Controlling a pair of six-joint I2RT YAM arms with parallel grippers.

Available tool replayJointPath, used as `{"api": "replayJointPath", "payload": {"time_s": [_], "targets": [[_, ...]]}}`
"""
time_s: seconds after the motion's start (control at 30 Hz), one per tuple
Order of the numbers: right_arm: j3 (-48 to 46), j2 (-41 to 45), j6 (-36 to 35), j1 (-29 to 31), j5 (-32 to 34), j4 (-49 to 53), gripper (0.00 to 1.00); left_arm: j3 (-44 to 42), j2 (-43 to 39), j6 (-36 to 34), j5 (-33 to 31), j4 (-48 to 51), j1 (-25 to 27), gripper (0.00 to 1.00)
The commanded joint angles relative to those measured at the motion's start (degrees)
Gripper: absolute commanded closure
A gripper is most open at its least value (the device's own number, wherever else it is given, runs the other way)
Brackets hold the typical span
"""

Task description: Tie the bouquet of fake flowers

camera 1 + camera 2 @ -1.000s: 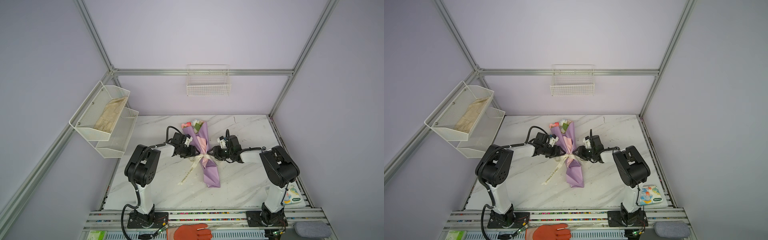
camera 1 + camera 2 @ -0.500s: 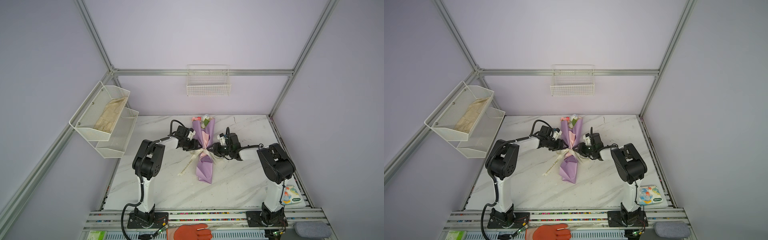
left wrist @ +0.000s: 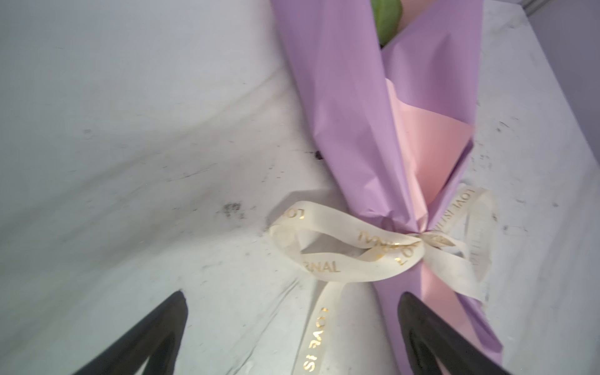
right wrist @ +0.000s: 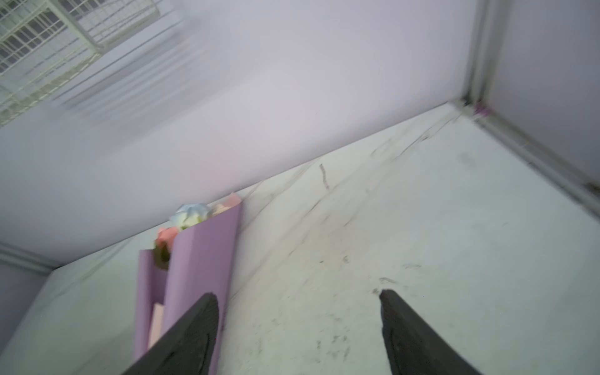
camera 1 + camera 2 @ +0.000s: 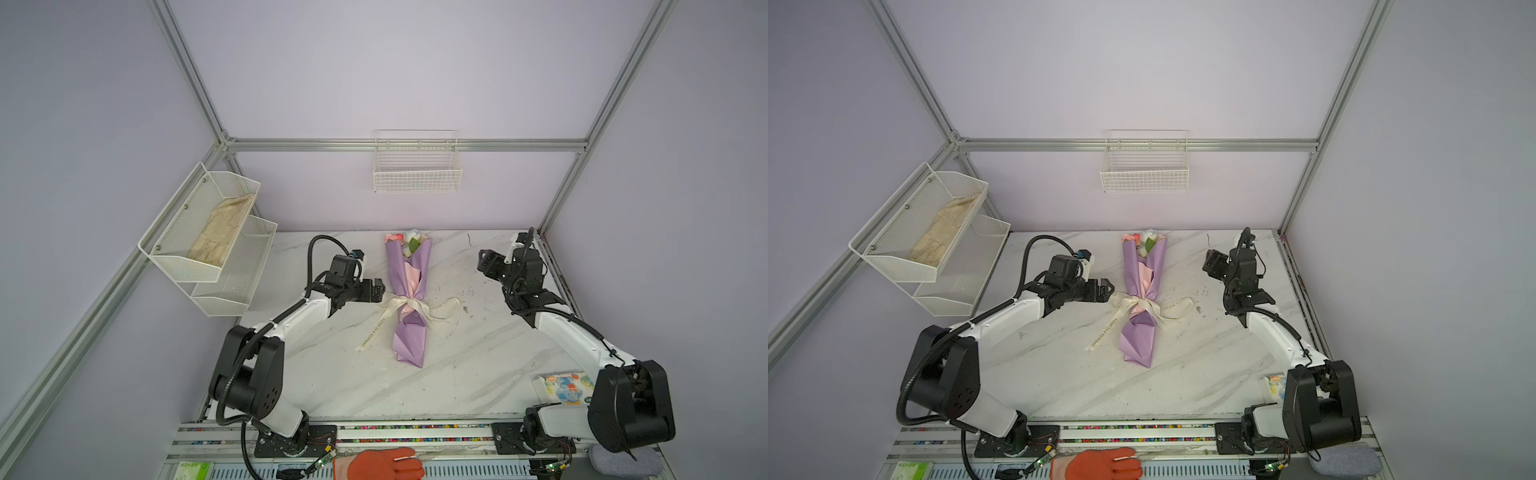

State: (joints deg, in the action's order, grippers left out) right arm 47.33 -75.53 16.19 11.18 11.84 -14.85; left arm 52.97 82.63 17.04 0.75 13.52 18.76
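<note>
Mid-table on the white marble top [image 5: 478, 365], the lilac-paper bouquet of fake roses [image 5: 409, 340] lies bow-tied in cream lettered ribbon [image 5: 395, 305], and left gripper [image 5: 379, 287] and right gripper [image 5: 484, 261] have just sprung apart, so the tie looks finished.

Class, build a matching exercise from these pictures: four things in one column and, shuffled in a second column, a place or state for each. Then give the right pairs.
Column one
1. bouquet
2. ribbon
3. left gripper
4. orange glove

Column two
A. off the table, at the very front in both top views
B. lying flat on the table
C. tied in a bow around the lilac wrapping
D. open, beside the bow, gripping nothing

Pairs: 1-B, 2-C, 3-D, 4-A
</note>
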Motion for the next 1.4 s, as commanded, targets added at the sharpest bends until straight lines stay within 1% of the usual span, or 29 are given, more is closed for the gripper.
{"api": "replayJointPath", "payload": {"time_s": [0.0, 0.07, 0.13, 0.23, 0.3, 0.33, 0.37, 0.4, 0.43, 0.47, 0.5, 0.53, 0.57, 0.63, 0.67, 0.7, 0.73, 0.77, 0.8, 0.83, 0.87, 0.9, 1.0, 1.03, 1.07, 1.17, 1.37], "targets": [[-5.8, -6.5, -13.3, -0.5, 17.0, -10.0, 0.17, -9.7, -7.6, -4.4, -16.2, -7.6, -1.9, 0.0], [-6.2, -11.3, -14.6, -2.1, 15.2, -14.3, 0.16, -13.6, -10.2, -6.5, -18.8, -10.6, -4.2, 0.0], [-6.9, -15.4, -16.5, -2.9, 12.3, -19.8, 0.16, -15.0, -12.0, -8.1, -19.0, -10.6, -6.9, 0.0], [-9.5, -19.9, -19.4, -3.0, 5.1, -31.3, 0.16, -18.3, -13.1, -11.2, -22.5, -14.9, -9.4, 0.0], [-11.9, -22.5, -22.2, -3.0, -0.9, -41.4, 0.15, -20.7, -13.5, -12.8, -24.0, -18.5, -10.9, 0.0], [-11.8, -22.9, -23.1, -3.0, -3.7, -42.3, 0.15, -21.9, -13.4, -13.5, -24.1, -20.8, -11.6, 0.0], [-12.1, -23.6, -24.1, -3.3, -9.2, -43.4, 0.14, -23.5, -12.9, -13.9, -23.6, -24.0, -12.6, 0.0], [-11.5, -24.4, -25.0, -3.7, -12.9, -42.8, 0.14, -24.6, -12.5, -13.7, -22.6, -26.6, -13.7, 0.0], [-11.4, -24.4, -24.0, -4.0, -13.1, -42.1, 0.14, -25.1, -12.2, -13.1, -21.9, -28.1, -14.4, 0.0], [-12.4, -24.0, -24.2, -5.2, -14.5, -44.2, 0.14, -25.7, -11.9, -12.8, -20.3, -30.1, -15.2, 0.0], [-14.4, -23.6, -23.7, -7.1, -18.6, -47.1, 0.14, -26.5, -11.3, -13.1, -18.4, -33.2, -15.6, 0.01], [-16.2, -23.7, -23.3, -8.2, -21.4, -51.0, 0.15, -27.3, -10.7, -13.3, -17.1, -36.3, -15.9, 0.0], [-18.3, -23.9, -22.9, -8.5, -21.7, -55.1, 0.14, -28.3, -9.7, -13.4, -15.7, -40.0, -16.3, 0.0], [-20.5, -24.7, -22.6, -8.5, -20.0, -58.6, 0.14, -29.0, -7.6, -14.2, -13.9, -44.4, -16.7, 0.0], [-22.1, -26.8, -21.4, -8.5, -19.2, -64.6, 0.14, -28.6, -6.9, -15.3, -12.4, -45.3, -16.8, 0.0], [-22.9, -27.0, -20.1, -8.5, -17.7, -67.3, 0.14, -28.6, -6.0, -15.9, -11.6, -47.4, -17.0, 0.0], [-22.2, -25.6, -20.1, -8.5, -13.3, -63.4, 0.14, -28.6, -4.8, -16.7, -10.6, -50.1, -17.2, 0.0], [-21.0, -26.2, -18.5, -8.5, -9.9, -61.3, 0.14, -28.7, -3.3, -17.9, -8.5, -52.8, -17.4, 0.0], [-20.7, -26.7, -18.1, -8.4, -8.3, -62.2, 0.09, -28.5, -1.1, -18.6, -7.4, -55.5, -17.7, 0.0], [-20.7, -26.3, -18.4, -8.1, -7.5, -61.4, 0.08, -27.8, 1.1, -18.4, -7.7, -55.2, -18.0, 0.0], [-20.3, -26.1, -18.6, -7.8, -6.7, -60.1, 0.03, -27.3, 2.5, -18.0, -7.2, -54.8, -18.3, 0.01], [-20.6, -26.5, -18.7, -7.4, -5.8, -61.5, 0.03, -27.7, 4.1, -18.3, -5.5, -56.9, -18.7, 0.0], [-20.6, -26.2, -18.8, -7.2, -5.4, -60.9, 0.03, -31.5, 6.2, -16.9, -5.1, -66.2, -20.0, 0.0], [-20.7, -26.5, -18.8, -7.2, -5.3, -61.6, 0.03, -31.7, 6.6, -16.2, -5.8, -67.2, -20.4, 0.0], [-20.7, -26.4, -18.9, -7.1, -5.5, -61.5, 0.03, -30.8, 6.9, -14.5, -8.5, -65.7, -20.7, 0.01], [-20.6, -26.3, -19.0, -7.1, -5.4, -61.4, 0.03, -29.9, 6.1, -15.6, -7.7, -62.8, -20.7, 0.0], [-20.7, -26.3, -19.0, -7.1, -5.5, -61.4, 0.03, -30.8, 6.7, -16.0, -7.4, -65.8, -20.7, 0.0]]}}
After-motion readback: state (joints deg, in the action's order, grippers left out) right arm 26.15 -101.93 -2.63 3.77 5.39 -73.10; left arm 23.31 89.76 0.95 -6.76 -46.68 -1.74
